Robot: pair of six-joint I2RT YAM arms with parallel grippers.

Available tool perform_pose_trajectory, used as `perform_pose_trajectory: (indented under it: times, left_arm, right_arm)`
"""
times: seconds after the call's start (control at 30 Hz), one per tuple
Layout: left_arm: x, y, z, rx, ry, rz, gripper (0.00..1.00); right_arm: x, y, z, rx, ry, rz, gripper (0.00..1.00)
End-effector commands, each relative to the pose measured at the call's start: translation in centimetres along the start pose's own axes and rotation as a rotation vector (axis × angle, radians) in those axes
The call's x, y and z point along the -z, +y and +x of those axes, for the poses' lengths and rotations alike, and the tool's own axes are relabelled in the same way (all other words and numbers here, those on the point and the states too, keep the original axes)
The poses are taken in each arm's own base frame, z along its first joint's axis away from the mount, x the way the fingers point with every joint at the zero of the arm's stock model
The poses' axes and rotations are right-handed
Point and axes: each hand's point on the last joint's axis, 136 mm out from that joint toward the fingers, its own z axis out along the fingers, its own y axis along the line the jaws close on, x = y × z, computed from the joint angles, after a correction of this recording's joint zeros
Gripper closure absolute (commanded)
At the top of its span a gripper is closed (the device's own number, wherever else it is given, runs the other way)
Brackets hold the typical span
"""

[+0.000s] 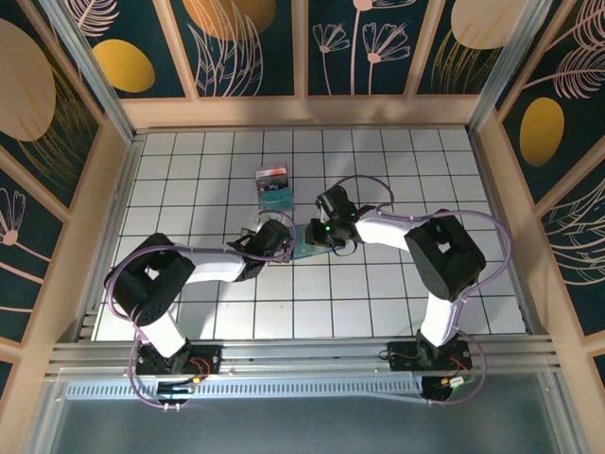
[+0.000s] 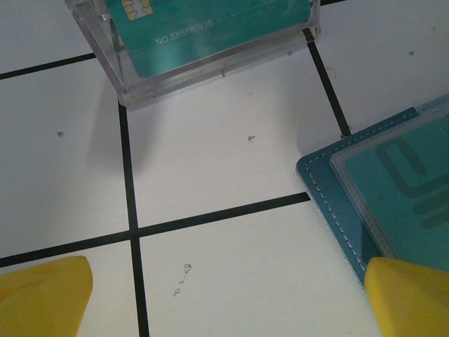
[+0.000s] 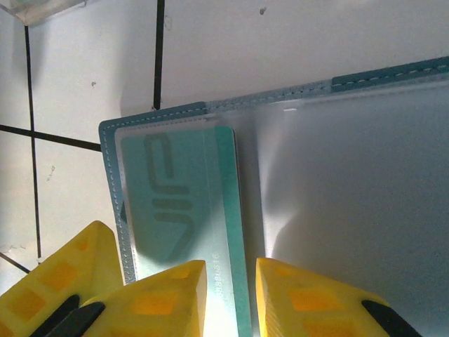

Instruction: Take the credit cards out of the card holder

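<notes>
The card holder (image 1: 304,248) lies open and flat on the tiled table between my two grippers. In the right wrist view its blue stitched border (image 3: 266,93) frames clear pockets, and a teal credit card (image 3: 223,196) sticks partly out of the left pocket. My right gripper (image 3: 231,265) hovers over that card's exposed edge, its yellow fingers a narrow gap apart and straddling the edge. My left gripper (image 2: 224,302) stands wide open over bare tile. Its right finger (image 2: 410,295) overlaps the card holder's corner (image 2: 330,175).
A small clear plastic box (image 1: 274,186) stands just beyond the card holder, with a teal chip card (image 2: 210,28) showing through its wall. White tiles with black lines spread all round. Wooden walls bound the table.
</notes>
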Motion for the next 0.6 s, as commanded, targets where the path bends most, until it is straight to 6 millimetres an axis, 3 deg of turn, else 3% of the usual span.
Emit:
perform_pose_trajectory:
  times: [0.0,0.53,0.57]
  left_arm:
    - [-0.2,0.2,0.2,0.008,0.002,-0.020,0.01]
    - [-0.2,0.6,0.7,-0.001,0.023,-0.037,0.01]
    - [-0.6,0.7,1.4,-0.011,0.041,-0.046,0.01]
  right_arm:
    - [-0.4,-0.1,-0.2,-0.013,0.007,0.012,0.74]
    - [-1.1,0.3,0.6,-0.037,0.035,-0.076,0.72]
    - [-1.1,0.3,0.6,-0.037,0.033,-0.076,0.71]
